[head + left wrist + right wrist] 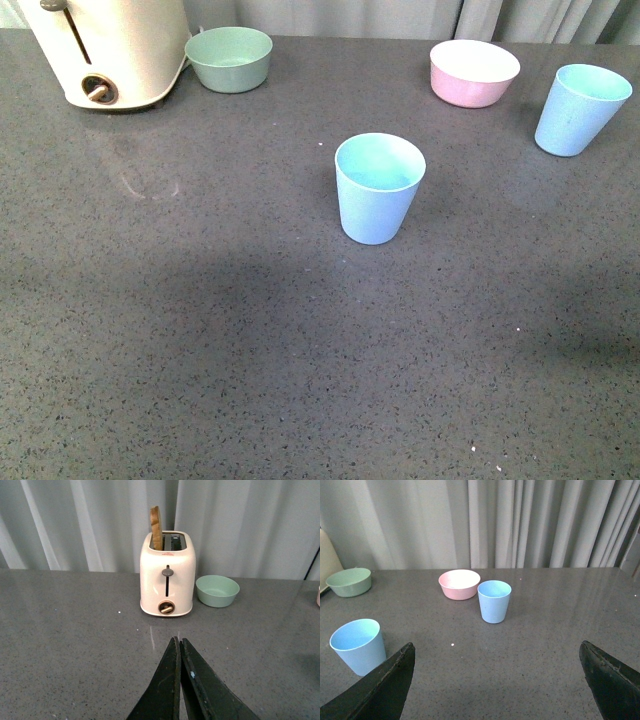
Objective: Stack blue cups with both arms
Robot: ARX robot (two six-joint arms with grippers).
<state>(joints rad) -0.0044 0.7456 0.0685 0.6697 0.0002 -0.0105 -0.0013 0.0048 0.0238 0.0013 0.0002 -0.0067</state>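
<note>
Right gripper (496,647): fingers spread wide, nothing between them, over the table (200,350). Left gripper (179,642): fingers pressed together, holding nothing, pointed at the toaster (166,575) and green bowl (217,590), away from both cups. We see neither arm in the front view.

The middle blue cup (380,190) stands upright mid-table. The far blue cup (582,110) stands upright on the right, near the pink bowl (474,72) but not touching it. The cups are well apart, both empty, not yet stacked.

We judge the step in hand is the first reach. The right arm suits the far cup, which sits ahead of its open fingers. We'd come in from the side away from the pink bowl and close on the wall below the rim. The left needs to open and swing toward the middle cup to steady it. These cups look light and likely tip if nudged. We'd lower one straight into the other, both upright.
</note>
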